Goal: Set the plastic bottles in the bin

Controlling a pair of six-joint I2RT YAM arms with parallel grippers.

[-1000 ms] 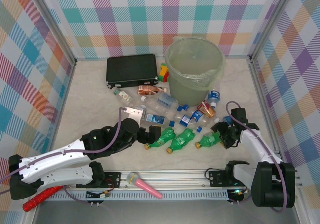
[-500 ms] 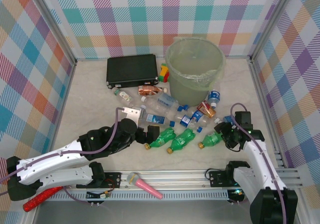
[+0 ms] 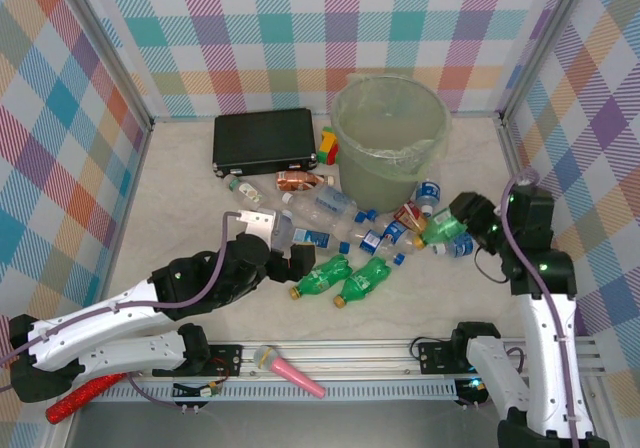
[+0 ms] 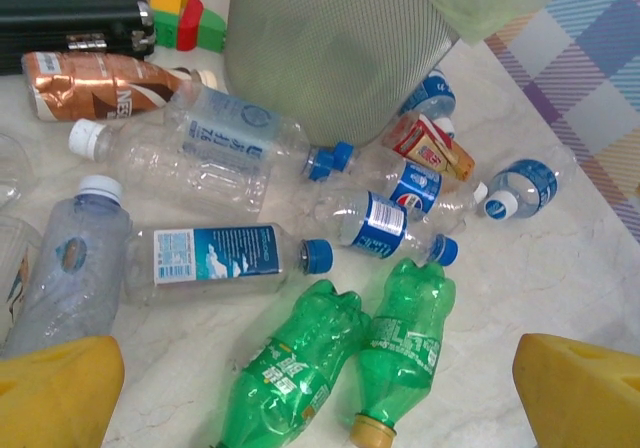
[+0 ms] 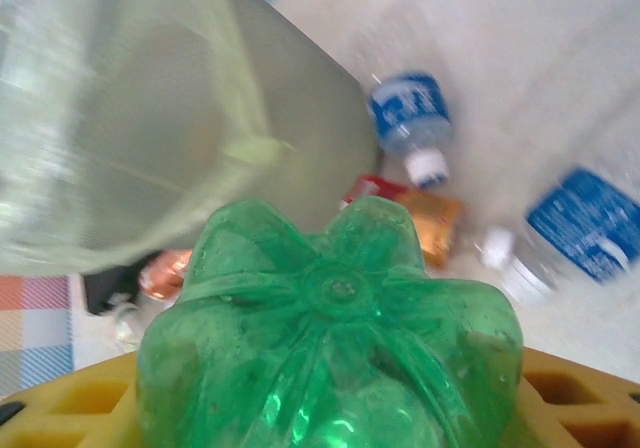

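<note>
My right gripper (image 3: 462, 223) is shut on a green bottle (image 3: 443, 230) and holds it above the table, right of the bin (image 3: 385, 173). In the right wrist view the bottle's base (image 5: 330, 338) sits between the yellow fingers (image 5: 60, 408), with the bin's wall (image 5: 150, 118) close behind. My left gripper (image 3: 300, 261) stands open over two green bottles (image 4: 295, 368) (image 4: 405, 333) lying side by side, touching neither. Clear blue-labelled bottles (image 4: 215, 258) (image 4: 390, 218) and a copper one (image 4: 90, 83) lie between them and the bin (image 4: 330, 48).
A flat black case (image 3: 265, 140) lies left of the bin, with coloured blocks (image 3: 328, 145) between them. A pink stick (image 3: 290, 370) and a red glittery stick (image 3: 85, 396) rest by the front rail (image 3: 350, 353). Checked walls enclose the table.
The right gripper closed on the rightmost green bottle, lifted it off the table and carried it up toward the bin. The left arm crept slightly forward, still open.
</note>
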